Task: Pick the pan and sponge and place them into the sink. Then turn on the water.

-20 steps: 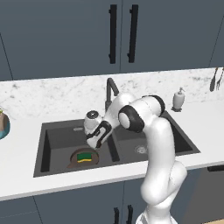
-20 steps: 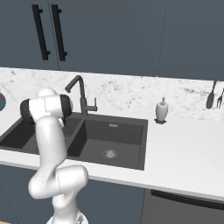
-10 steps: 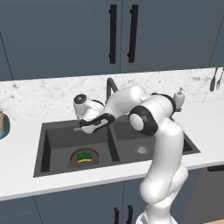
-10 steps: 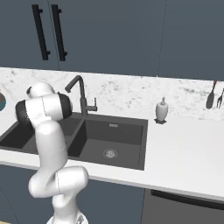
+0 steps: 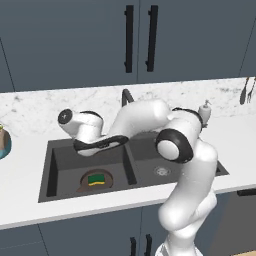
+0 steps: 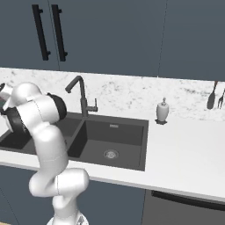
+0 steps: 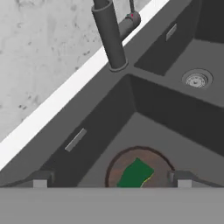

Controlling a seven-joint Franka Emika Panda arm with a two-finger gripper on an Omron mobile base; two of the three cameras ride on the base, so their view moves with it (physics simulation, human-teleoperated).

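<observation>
The dark-brown pan [image 5: 85, 183] lies on the floor of the left basin of the dark-grey sink [image 5: 129, 165]. The green and yellow sponge [image 5: 96, 179] rests inside the pan. From the hand view, the pan [image 7: 117, 168] and sponge [image 7: 135, 173] lie just below my open gripper [image 7: 111, 180], whose fingertips [image 7: 41, 179] stand wide apart with nothing between them. My hand [image 5: 75, 125] hovers over the back left of the left basin. The dark gooseneck faucet [image 5: 126, 96] stands behind the divider, its base [image 7: 111, 43] close ahead. No water is running.
A white soap dispenser [image 5: 204, 111] stands on the counter behind the sink's right corner. A teal bowl [image 5: 2, 142] sits at the far left edge. Dark utensils [image 6: 215, 94] hang at the far right. The right basin holds only its drain [image 7: 197, 79].
My hand has swung left and slightly up, from above the pan towards the basin's back left. The gripper stays open. Pan and sponge have not moved.
</observation>
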